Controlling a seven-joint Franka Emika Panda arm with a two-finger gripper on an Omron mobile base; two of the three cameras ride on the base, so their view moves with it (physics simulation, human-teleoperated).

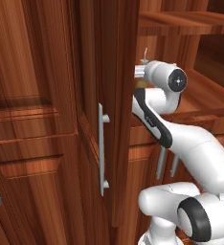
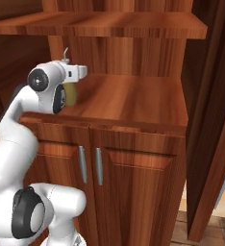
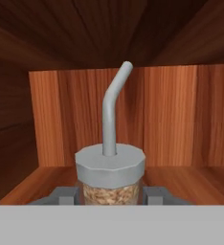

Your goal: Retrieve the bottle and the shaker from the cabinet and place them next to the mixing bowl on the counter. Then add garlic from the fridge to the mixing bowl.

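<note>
I find the bottle [image 3: 110, 184] on the left end of the shelf [image 2: 133, 98] in the cabinet [image 1: 47, 119] niche, close to the niche's left wall. In the hand view its grey cap and bent pale spout rise directly ahead, with the neck and its speckled tan, cork-like stopper just below the cap. The two fingers [image 3: 61, 194] sit tight against either side of the neck, so I record the gripper [image 3: 110, 196] as clenched on the bottle.

In the right base view a patch of the yellow glass shows beside the wrist, and the thin spout stands above the hand. The left base view shows the same spout tip over the wrist, and a sliver of yellow beneath it.

The arm [image 1: 181, 143] reaches up from the base into the niche. An upper shelf board [image 2: 100, 24] spans above. Below the niche are two closed doors with silver bar handles [image 2: 81, 164]. A tall door [image 1: 109, 110] stands open at the niche's left edge.
</note>
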